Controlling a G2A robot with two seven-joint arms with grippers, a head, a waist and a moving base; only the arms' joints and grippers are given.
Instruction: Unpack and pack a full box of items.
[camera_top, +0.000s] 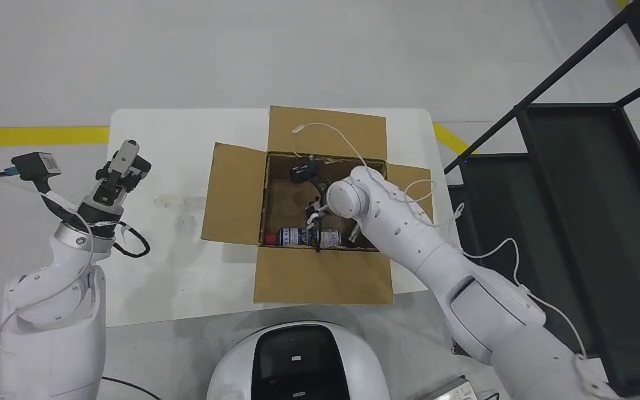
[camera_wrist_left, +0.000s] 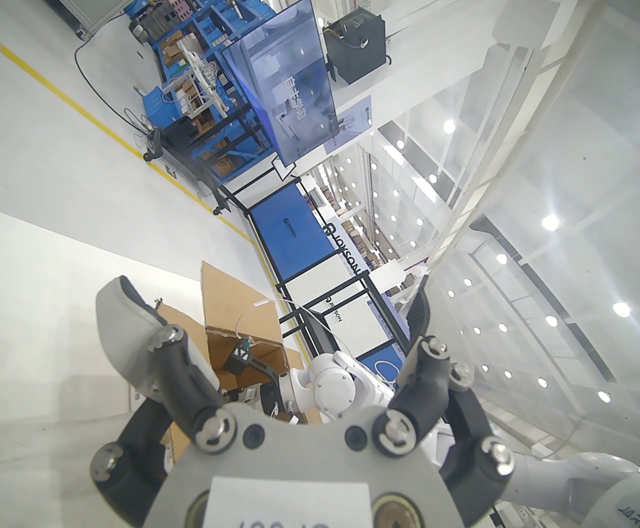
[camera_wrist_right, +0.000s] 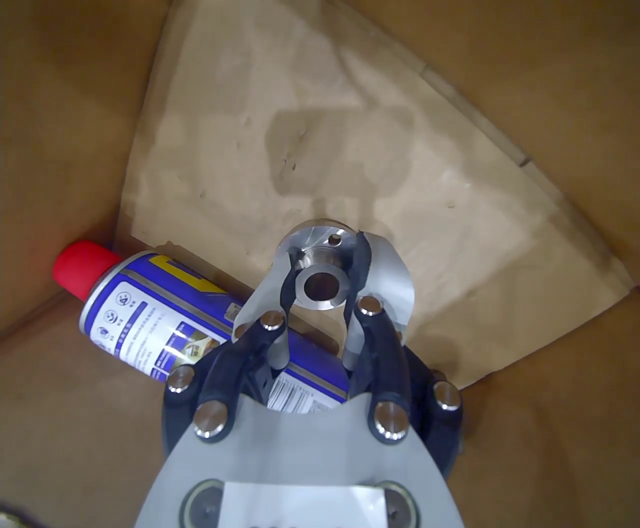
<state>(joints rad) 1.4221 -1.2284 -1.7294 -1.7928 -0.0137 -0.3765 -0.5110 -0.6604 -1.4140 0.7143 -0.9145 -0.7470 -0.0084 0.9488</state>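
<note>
An open cardboard box (camera_top: 232, 192) stands in the middle of the white table, flaps spread outward. My right arm goes down into it. Inside, my right gripper (camera_wrist_right: 327, 252) is shut on a round metal flanged hub (camera_wrist_right: 312, 260), held just above the box floor (camera_wrist_right: 350, 125). A blue spray can with a red cap (camera_wrist_right: 145, 315) lies on its side in the box corner beside the gripper; it is the same spray can (camera_top: 300, 238) seen from above at the box's near wall. My left gripper (camera_wrist_left: 272, 310) is open and holds nothing, raised over the table's left edge (camera_top: 125, 160).
Bare table surface (camera_top: 170, 250) lies between the left arm and the box. A white cable (camera_top: 330, 130) loops over the box's far flap. A black metal staircase (camera_top: 560, 180) stands right of the table.
</note>
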